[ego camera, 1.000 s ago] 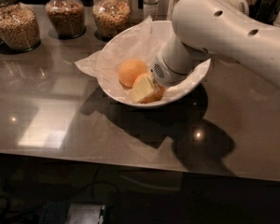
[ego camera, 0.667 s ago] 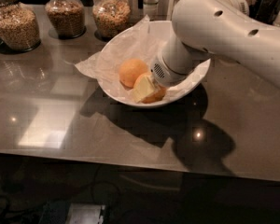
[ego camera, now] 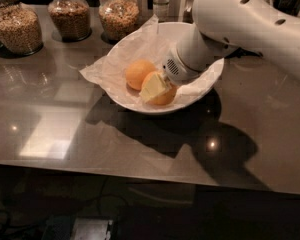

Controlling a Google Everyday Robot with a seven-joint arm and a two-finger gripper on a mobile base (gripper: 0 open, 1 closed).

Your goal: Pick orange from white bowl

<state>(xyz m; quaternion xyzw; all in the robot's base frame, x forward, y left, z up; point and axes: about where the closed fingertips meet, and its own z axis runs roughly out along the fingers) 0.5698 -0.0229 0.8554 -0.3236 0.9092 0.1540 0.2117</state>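
White crumpled paper (ego camera: 97, 71) lines the white bowl (ego camera: 140, 40) on the grey tabletop (ego camera: 65, 134). Inside the bowl, near its front rim, the orange (ego camera: 166, 96) lies beside a second orange (ego camera: 138, 74). The gripper (ego camera: 155, 87) reaches in from the bowl's right side and rests against the front orange; it has just closed. Glass jars (ego camera: 119, 15) stand behind the bowl.

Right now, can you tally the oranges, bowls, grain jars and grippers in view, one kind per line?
Oranges: 2, the far orange and the near orange, both in the bowl
White bowl: 1, lined with paper
Glass jars of grain: 4, behind the bowl
Gripper: 1, inside the bowl, against the near orange
Total: 8
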